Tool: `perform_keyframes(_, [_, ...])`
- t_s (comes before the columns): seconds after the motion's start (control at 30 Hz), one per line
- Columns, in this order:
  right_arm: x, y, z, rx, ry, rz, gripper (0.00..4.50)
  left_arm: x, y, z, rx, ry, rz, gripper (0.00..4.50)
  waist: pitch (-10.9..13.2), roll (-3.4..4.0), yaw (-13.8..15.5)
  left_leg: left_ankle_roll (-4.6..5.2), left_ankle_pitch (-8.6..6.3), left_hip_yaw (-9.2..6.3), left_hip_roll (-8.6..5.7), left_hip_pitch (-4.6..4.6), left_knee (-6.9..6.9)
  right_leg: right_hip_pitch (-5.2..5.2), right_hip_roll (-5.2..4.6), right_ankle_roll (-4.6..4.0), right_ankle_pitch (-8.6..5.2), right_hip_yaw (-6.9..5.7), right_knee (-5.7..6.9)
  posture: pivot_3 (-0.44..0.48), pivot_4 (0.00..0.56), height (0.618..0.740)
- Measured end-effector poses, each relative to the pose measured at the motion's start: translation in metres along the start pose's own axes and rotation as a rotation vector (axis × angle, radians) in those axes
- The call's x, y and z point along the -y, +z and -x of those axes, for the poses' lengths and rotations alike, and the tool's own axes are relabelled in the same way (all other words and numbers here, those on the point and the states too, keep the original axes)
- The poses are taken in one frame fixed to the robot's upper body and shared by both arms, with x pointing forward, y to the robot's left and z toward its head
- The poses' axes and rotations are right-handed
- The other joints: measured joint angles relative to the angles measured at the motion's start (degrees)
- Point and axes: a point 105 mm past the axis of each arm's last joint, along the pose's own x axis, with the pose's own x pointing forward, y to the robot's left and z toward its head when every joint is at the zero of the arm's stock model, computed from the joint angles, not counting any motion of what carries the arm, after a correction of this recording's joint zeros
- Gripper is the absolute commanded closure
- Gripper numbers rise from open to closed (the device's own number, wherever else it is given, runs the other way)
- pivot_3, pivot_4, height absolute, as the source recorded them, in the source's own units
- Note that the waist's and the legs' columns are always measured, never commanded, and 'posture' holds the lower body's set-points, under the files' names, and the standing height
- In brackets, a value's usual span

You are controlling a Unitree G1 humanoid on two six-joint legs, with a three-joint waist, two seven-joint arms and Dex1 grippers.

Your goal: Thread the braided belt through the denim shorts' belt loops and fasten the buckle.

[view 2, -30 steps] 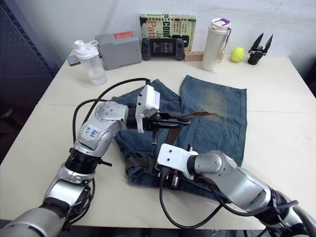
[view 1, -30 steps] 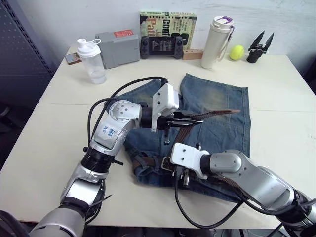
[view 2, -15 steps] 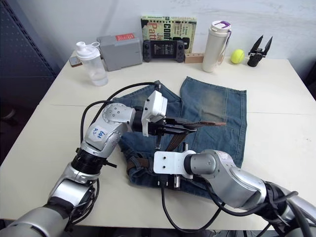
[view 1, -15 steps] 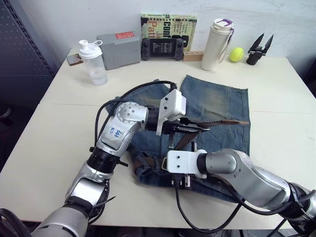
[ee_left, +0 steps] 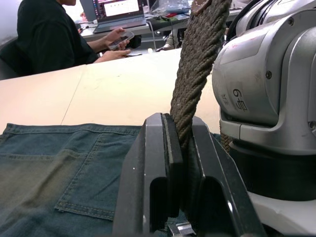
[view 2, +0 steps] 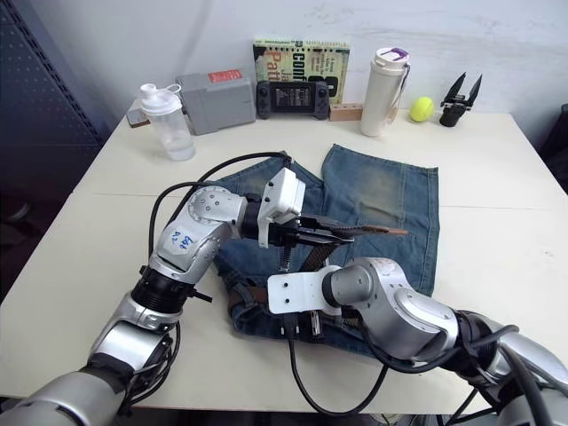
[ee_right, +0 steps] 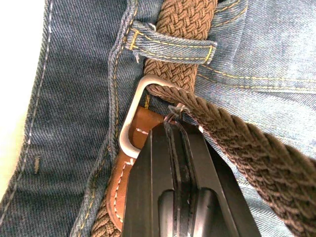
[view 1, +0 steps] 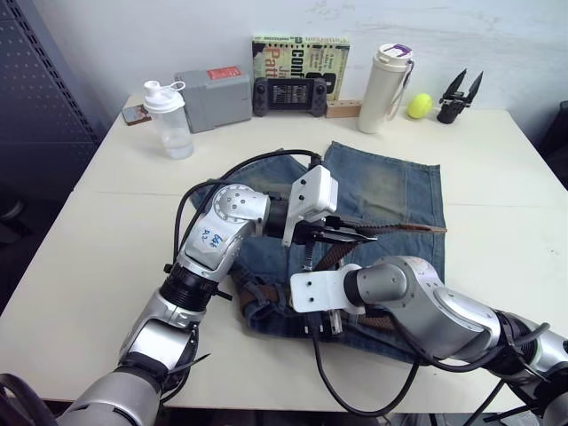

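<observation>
The left arm carries a handwritten blue mark on its white forearm shell (view 1: pixel 206 241), reading roughly "646" over "D3", though the strokes are hard to make out. In the left wrist view, the grey housing of the other arm (ee_left: pixel 266 79) bears the marking "6号". The book (view 1: pixel 300 59) at the far edge shows large dark letters, partly hidden, not fully legible.

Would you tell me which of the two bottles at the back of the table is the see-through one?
The shaker bottle on the left, beside the grey box; the tall bottle on the right is opaque white.
</observation>
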Motion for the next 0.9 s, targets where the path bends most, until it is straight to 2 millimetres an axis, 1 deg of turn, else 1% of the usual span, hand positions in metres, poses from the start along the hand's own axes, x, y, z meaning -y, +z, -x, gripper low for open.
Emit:
perform_keyframes(0.1, [0.001,0.0,-0.002,-0.001,0.008,0.009,4.38,0.005,-0.001,-0.011,0.006,-0.051,0.01,4.5,-0.3,0.06,-0.6,-0.01,-0.01,-0.05,0.01,0.06,0.02,0.09,-0.01,0.0,0.0,0.02,-0.02,0.0,0.15,0.731])
perform_keyframes(0.23, [0.0,0.0,-0.003,-0.004,0.009,0.019,4.38,0.005,0.004,-0.016,0.011,-0.076,-0.004,4.5,-0.5,0.31,-0.9,-0.01,-0.01,-0.12,0.01,0.06,0.03,0.1,-0.02,-0.01,0.0,0.0,-0.03,0.0,0.15,0.731])
perform_keyframes(0.3, [0.0,0.0,-0.004,-0.004,0.01,0.024,4.38,0.004,0.005,-0.02,0.018,-0.083,-0.002,4.5,-0.6,0.3,-0.9,-0.01,-0.01,-0.14,0.0,0.07,0.03,0.15,-0.02,-0.01,0.0,0.0,-0.05,0.0,0.15,0.731])
perform_keyframes(0.4, [0.0,0.001,-0.005,-0.003,0.005,0.027,4.38,0.003,0.003,-0.021,0.006,-0.082,-0.018,4.5,-0.7,0.36,-0.9,-0.01,-0.01,-0.17,0.02,0.09,0.03,0.16,-0.02,-0.01,-0.01,-0.01,-0.05,0.0,0.15,0.731])
perform_keyframes(0.5, [-0.001,0.001,-0.006,-0.002,0.001,0.023,4.38,0.001,0.001,-0.018,-0.01,-0.07,-0.033,4.5,-0.8,0.48,-0.9,-0.02,-0.01,-0.21,0.03,0.1,0.02,0.17,-0.02,-0.03,-0.02,-0.04,-0.06,0.0,0.15,0.731])
perform_keyframes(0.57, [-0.002,-0.001,-0.007,0.009,-0.009,-0.003,4.38,-0.001,-0.003,-0.01,-0.025,-0.041,-0.035,4.5,-1.0,0.57,-1.0,-0.03,-0.02,-0.28,0.06,0.19,-0.04,0.3,-0.03,-0.04,-0.02,-0.08,-0.15,0.0,0.15,0.731])
perform_keyframes(0.63, [-0.004,-0.003,-0.008,0.056,-0.056,-0.088,4.38,-0.005,-0.016,0.012,-0.063,0.062,-0.025,4.5,-1.0,0.68,-1.1,-0.08,-0.04,-0.29,0.3,0.57,-0.25,0.65,-0.04,-0.08,-0.04,-0.09,-0.31,0.0,0.15,0.731])
perform_keyframes(0.67, [-0.004,-0.004,-0.007,0.074,-0.075,-0.12,4.38,-0.008,-0.023,0.024,-0.081,0.119,-0.012,4.5,-0.9,0.76,-1.1,-0.11,-0.06,-0.29,0.31,0.63,-0.27,0.7,-0.07,-0.09,-0.05,-0.07,-0.34,0.0,0.15,0.731])
perform_keyframes(0.73, [-0.005,-0.007,-0.003,0.114,-0.095,-0.23,4.38,-0.012,-0.031,0.048,-0.116,0.233,-0.025,4.5,-0.6,0.77,-1.0,-0.11,-0.07,-0.31,0.33,0.62,-0.28,0.69,-0.1,-0.1,-0.05,-0.04,-0.32,0.0,0.15,0.731])
perform_keyframes(0.77, [-0.006,-0.009,-0.001,0.127,-0.099,-0.274,4.38,-0.011,-0.035,0.058,-0.137,0.271,-0.037,4.5,-0.5,0.84,-0.9,-0.11,-0.07,-0.38,0.33,0.53,-0.28,0.64,-0.13,-0.1,-0.05,0.03,-0.33,0.0,0.15,0.731])
perform_keyframes(0.8, [-0.006,-0.01,0.003,0.144,-0.108,-0.326,4.38,-0.007,-0.043,0.069,-0.175,0.309,-0.046,4.5,-0.4,0.9,-0.9,-0.11,-0.07,-0.43,0.3,0.41,-0.28,0.54,-0.18,-0.1,-0.05,0.07,-0.33,0.0,0.15,0.731])
perform_keyframes(0.83, [-0.006,-0.011,0.004,0.15,-0.113,-0.347,4.38,-0.004,-0.049,0.074,-0.194,0.323,-0.038,4.5,-0.3,0.99,-0.8,-0.1,-0.07,-0.5,0.25,0.22,-0.26,0.38,-0.25,-0.1,-0.05,0.13,-0.31,0.0,0.15,0.731])
perform_keyframes(0.9, [-0.004,-0.011,0.011,0.179,-0.13,-0.417,4.38,0.007,-0.066,0.09,-0.254,0.368,-0.021,4.5,-0.1,1.06,-0.7,-0.02,-0.03,-0.58,0.05,-0.34,-0.19,-0.24,-0.28,-0.09,-0.05,0.15,-0.04,0.0,0.15,0.731])
